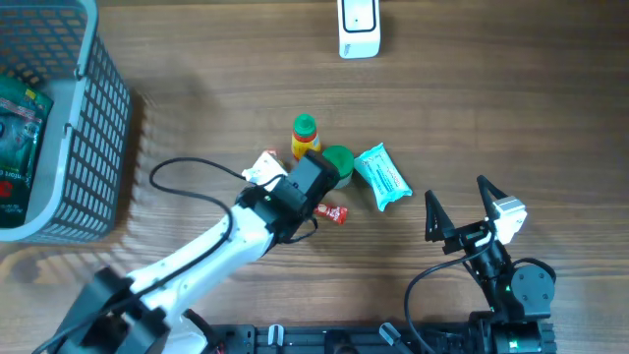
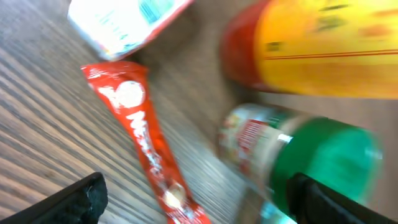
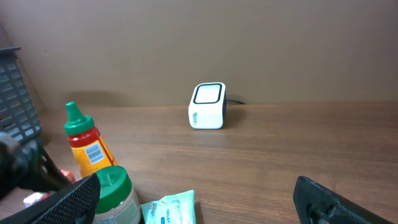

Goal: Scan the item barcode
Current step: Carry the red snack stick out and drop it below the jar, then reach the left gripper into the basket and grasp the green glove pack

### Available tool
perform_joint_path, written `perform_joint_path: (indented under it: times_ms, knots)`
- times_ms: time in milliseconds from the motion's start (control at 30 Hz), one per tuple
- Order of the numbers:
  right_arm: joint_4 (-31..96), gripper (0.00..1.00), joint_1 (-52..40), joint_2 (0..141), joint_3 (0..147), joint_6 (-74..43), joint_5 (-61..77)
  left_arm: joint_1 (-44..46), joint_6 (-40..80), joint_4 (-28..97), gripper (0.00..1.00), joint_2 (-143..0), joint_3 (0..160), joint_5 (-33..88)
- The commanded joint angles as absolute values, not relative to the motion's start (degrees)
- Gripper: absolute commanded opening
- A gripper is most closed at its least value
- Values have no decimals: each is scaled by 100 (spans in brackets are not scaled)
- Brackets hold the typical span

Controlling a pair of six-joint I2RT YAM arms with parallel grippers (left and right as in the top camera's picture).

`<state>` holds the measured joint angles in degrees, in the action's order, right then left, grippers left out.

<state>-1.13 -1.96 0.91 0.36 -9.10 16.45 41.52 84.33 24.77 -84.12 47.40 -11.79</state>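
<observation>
So, the basket sat far left of the jar, with a green packet inside it. A white packet lay just left of the jar, on the table. The left gripper hung right over the jar's left edge with its fingers wide apart and nothing in them. In its wrist cam the red sachet lay flat on the wood between those fingers, down-left of the jar, and the white packet was up in the corner. From overhead the sachet was just below the jar, not gripped by anything. The sauce bottle stood just up-left of the jar, pretty much touching it. The wipes lay just right of the jar. The scanner was well above the jar at the table's far edge. The right gripper sat well right of the jar, fingers spread, empty too.
</observation>
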Motion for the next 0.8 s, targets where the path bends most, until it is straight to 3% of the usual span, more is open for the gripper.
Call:
perform_joint_path:
  times_ms: [0, 233, 500, 767]
  knots:
    - [-128, 100, -213, 93, 30, -856, 1616, 4165, 7690, 2530, 94, -7701, 4727, -1634]
    - [-128, 100, -213, 93, 30, -854, 1619, 3363, 5640, 3177, 100, -6165, 5511, -2585]
    - [-128, 100, -213, 93, 30, -858, 1619, 738, 3747, 3483, 99, -5909, 7697, -2650]
    - [-128, 100, -213, 93, 30, -858, 1619, -2084, 3151, 3691, 100, -6875, 9260, -2287]
